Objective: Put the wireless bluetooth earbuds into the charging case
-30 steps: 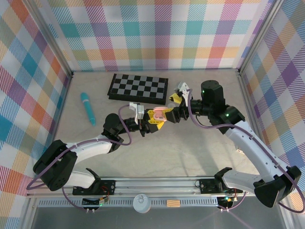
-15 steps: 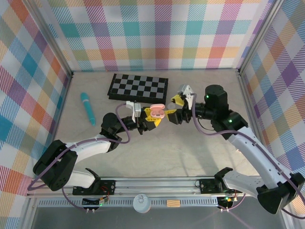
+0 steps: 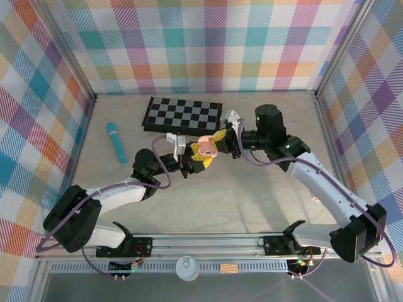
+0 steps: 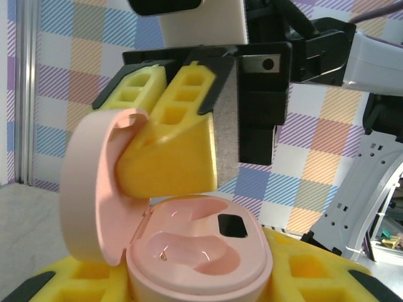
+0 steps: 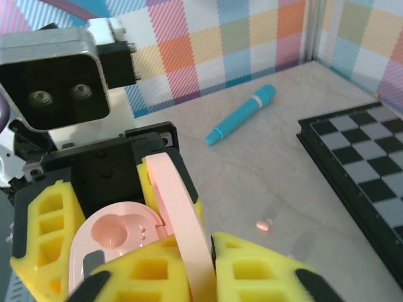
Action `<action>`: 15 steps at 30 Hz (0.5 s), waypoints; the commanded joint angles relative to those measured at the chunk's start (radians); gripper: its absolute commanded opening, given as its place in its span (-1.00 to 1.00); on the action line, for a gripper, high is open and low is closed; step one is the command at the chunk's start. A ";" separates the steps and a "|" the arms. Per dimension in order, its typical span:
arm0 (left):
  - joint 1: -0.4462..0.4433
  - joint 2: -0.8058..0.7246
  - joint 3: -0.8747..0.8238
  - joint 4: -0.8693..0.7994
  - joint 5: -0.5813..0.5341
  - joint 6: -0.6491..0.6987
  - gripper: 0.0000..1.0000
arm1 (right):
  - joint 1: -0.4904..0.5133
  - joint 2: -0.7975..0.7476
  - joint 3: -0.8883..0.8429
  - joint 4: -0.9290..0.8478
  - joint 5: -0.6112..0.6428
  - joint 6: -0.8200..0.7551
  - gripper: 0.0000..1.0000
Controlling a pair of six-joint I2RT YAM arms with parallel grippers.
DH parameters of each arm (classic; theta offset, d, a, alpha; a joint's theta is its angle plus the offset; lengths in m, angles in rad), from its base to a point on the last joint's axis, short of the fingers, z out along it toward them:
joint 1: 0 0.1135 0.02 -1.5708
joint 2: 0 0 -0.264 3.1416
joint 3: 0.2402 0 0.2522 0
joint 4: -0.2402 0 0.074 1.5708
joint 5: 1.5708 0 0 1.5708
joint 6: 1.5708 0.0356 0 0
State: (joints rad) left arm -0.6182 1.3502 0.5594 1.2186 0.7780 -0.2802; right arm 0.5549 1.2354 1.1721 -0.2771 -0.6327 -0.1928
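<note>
Earbuds, where?

One tiny pink bit (image 5: 264, 224) on the table (image 5: 252, 182), near the chessboard's (image 5: 359, 170) edge, apart from the case. R wrist cam gives it, but it's too small to be sure it's a bud.

Charging case (image 4: 201, 258)?

Pink, held above the table btw the two arms, lid (image 4: 94, 189) swung up. L wrist cam looks at a slant into its open base. R wrist cam gets the lid edge-on.

Jaws?

Left gripper (image 3: 201, 155) is clamped on the case base, yellow pads (image 4: 75, 283) either side. Right gripper (image 3: 221, 139) is closed on the lid, one pad inside, one behind.

Anything else?

Top cam: teal stick (image 3: 116, 142) lies left of the board, well apart from both grippers. Board sits at the back, near the wall.
</note>
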 commanded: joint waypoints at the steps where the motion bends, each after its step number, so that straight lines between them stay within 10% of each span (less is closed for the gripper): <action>1: 0.006 -0.019 -0.008 0.068 0.029 -0.010 -0.36 | 0.002 -0.007 0.031 0.013 -0.071 -0.022 -0.93; 9: 0.006 -0.007 0.000 0.068 0.019 -0.006 -0.31 | 0.004 -0.053 0.012 0.024 -0.063 -0.008 -1.00; 15: 0.008 -0.006 -0.003 0.068 0.006 -0.002 0.14 | 0.004 -0.069 -0.010 0.065 0.011 0.021 -1.00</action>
State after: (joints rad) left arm -0.6182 1.3506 0.5594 1.2564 0.7792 -0.2825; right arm 0.5560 1.2026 1.1725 -0.2661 -0.6281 -0.1883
